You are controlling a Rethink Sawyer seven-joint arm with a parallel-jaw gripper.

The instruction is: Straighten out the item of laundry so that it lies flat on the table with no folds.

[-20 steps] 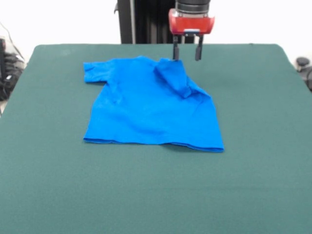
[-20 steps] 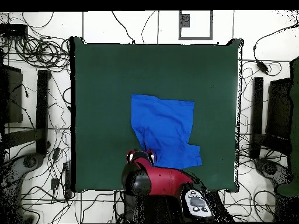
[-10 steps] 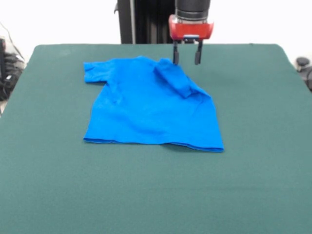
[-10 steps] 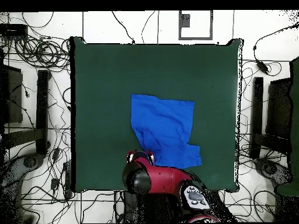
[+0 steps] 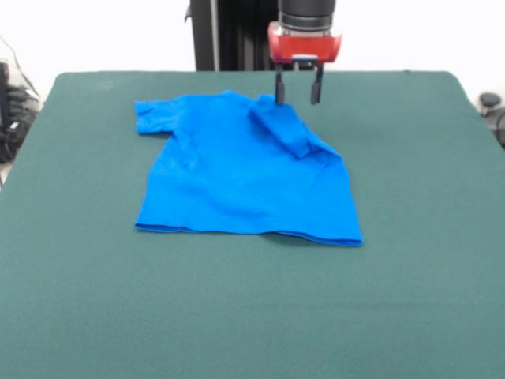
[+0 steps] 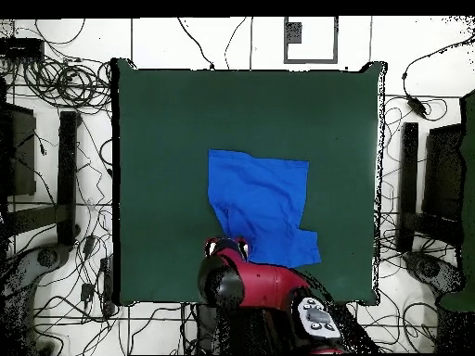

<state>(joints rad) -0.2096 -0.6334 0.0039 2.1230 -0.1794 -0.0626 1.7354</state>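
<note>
The item of laundry [image 5: 245, 178], a bright blue short-sleeved T-shirt, lies on the dark green table [image 5: 410, 197] a little toward the far side. One sleeve spreads out at the far left; the other sleeve [image 5: 284, 126] is folded back over the body in a raised ridge. In the overhead view the shirt [image 6: 263, 206] sits right of centre. My gripper [image 5: 297, 91] hangs open just above the table at the folded sleeve's far end, one finger by the fabric's edge, nothing held. From above the red and black arm and part of the gripper show.
Cables, stands and dark equipment [image 6: 56, 167] crowd the floor round the table in the overhead view. A dark object [image 5: 491, 106] sits off the table's right side in the front view.
The gripper has shifted slightly left in the front view and stays open. The shirt has not moved.
</note>
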